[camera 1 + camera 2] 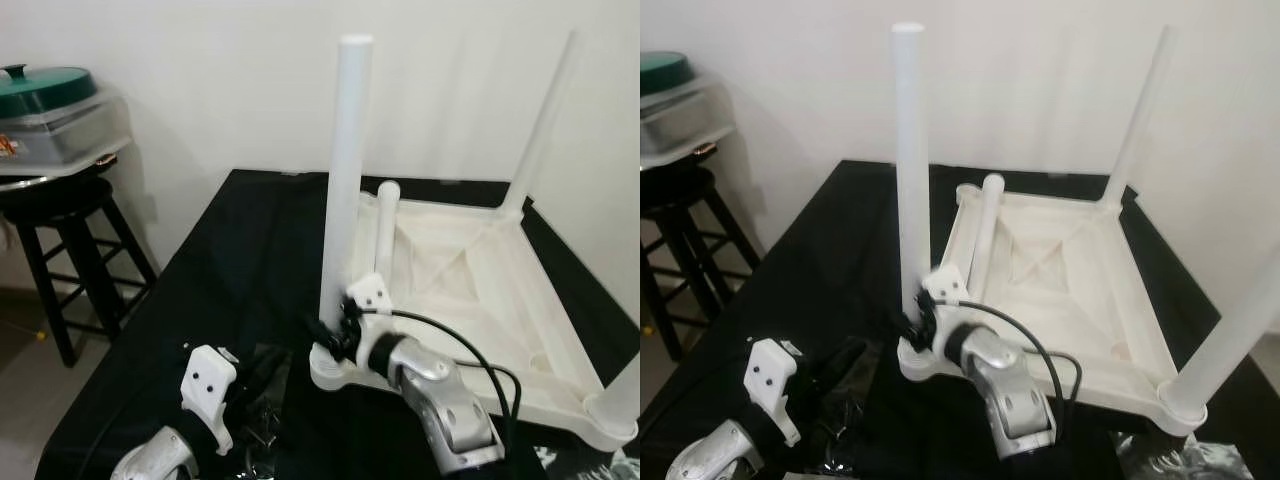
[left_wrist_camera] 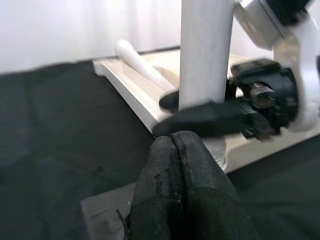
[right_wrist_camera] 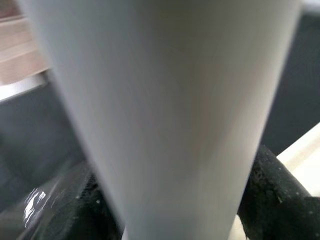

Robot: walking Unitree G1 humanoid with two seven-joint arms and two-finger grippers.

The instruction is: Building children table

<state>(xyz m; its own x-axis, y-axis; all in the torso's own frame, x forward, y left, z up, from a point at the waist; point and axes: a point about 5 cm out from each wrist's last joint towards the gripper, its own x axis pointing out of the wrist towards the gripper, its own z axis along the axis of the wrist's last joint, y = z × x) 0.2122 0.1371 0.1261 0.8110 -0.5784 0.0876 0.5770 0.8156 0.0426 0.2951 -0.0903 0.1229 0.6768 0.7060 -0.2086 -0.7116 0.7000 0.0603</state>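
The white table top (image 1: 470, 300) lies upside down on a black cloth (image 1: 230, 280). 3 white legs stand upright in its corner sockets: a near leg (image 1: 345, 180) at the corner closest to the robot's left, a far leg (image 1: 540, 125) at the back, and a third leg (image 1: 1230, 335) at the near right corner. A 4th, loose leg (image 1: 384, 235) lies tilted against the rim of the table top.

The right gripper (image 1: 335, 330) is clamped around the base of the near leg, just above its socket. The left gripper (image 2: 175, 150) has its 2 fingers pressed together, grasping nothing, low over the cloth near that same corner.

A black stool (image 1: 70, 230) stands at the left, carrying a container with a green lid (image 1: 45, 90)
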